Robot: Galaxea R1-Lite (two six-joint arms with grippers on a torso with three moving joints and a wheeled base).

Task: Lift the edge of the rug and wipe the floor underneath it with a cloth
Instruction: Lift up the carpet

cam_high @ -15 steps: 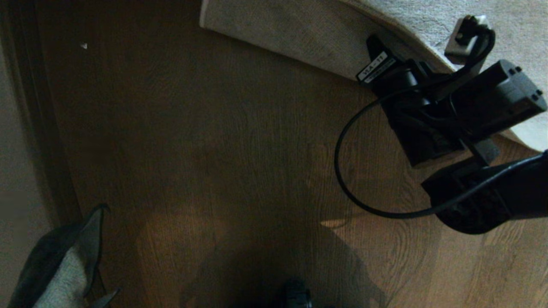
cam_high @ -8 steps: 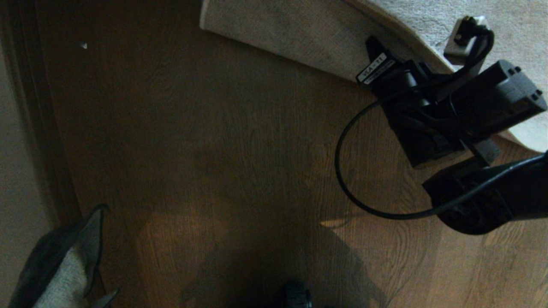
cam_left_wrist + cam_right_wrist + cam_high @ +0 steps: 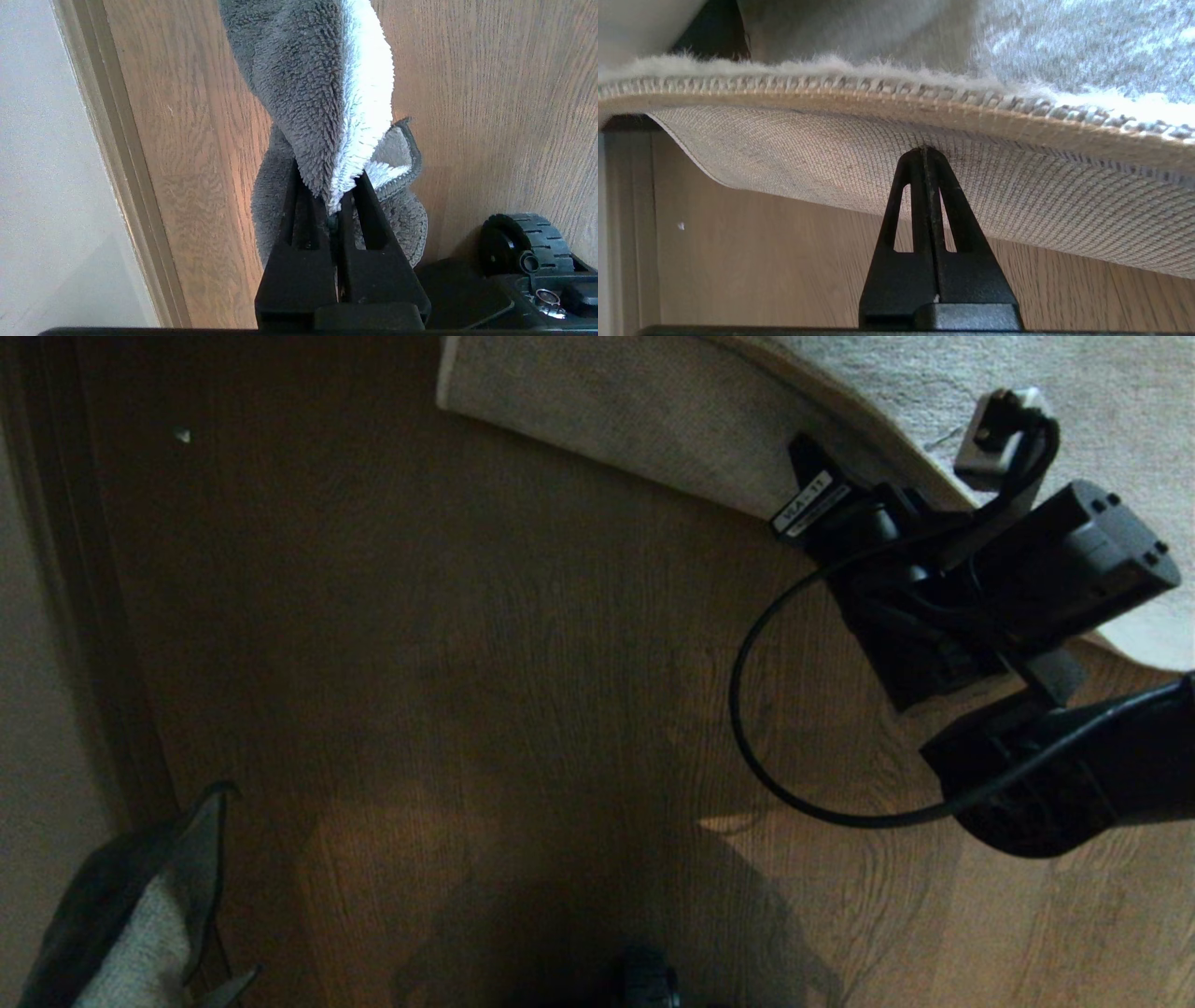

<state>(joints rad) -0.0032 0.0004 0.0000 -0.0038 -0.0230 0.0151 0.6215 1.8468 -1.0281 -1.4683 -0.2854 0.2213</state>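
Dark wooden floor (image 3: 485,644) lies bare where the right end effector (image 3: 927,154), fingers together, props the rug edge (image 3: 859,93) up from beneath. At the robot's left, the left end effector (image 3: 338,198) pinches the cloth (image 3: 317,84), ready for wiping.

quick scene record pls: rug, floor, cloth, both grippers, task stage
rug edge: raised off the floor, pale woven backing showing
floor: dark wood planks, bare strip under the lifted edge
cloth: grey terry, hanging from the left gripper, near the wall
left gripper: shut on the cloth, low on the robot's left side
right gripper: fingers together, tips pressed up under the rug backing
stage: edge lifted, cloth not yet under it
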